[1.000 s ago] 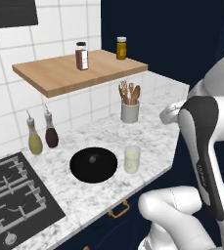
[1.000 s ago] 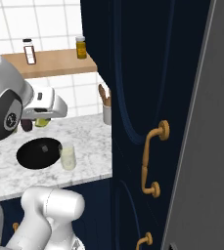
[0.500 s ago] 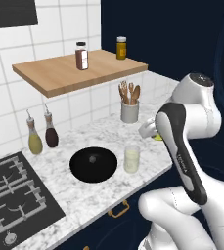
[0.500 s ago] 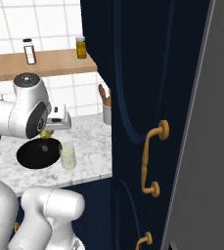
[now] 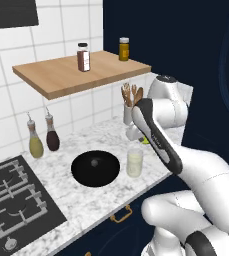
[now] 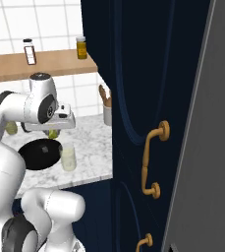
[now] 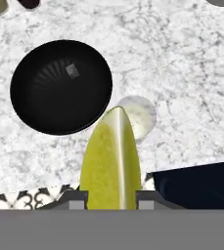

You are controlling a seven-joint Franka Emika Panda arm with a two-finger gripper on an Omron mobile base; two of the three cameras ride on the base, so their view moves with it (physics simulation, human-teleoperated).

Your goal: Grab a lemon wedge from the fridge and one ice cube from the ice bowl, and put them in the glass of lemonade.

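Open air is seen above the white marble counter [image 5: 86, 200] around the tall narrow glass of pale lemonade [image 5: 134, 162] and the wide shallow black bowl [image 5: 95, 168], which stand just beside each other near the front edge. Overhead room toward the wall is limited by the wooden shelf [image 5: 76, 75], and the back is crowded by the grey cup of wooden utensils [image 5: 129, 111] and two spouted bottles [image 5: 42, 140]. The right side is closed off by the tall navy cabinet [image 6: 133, 98].
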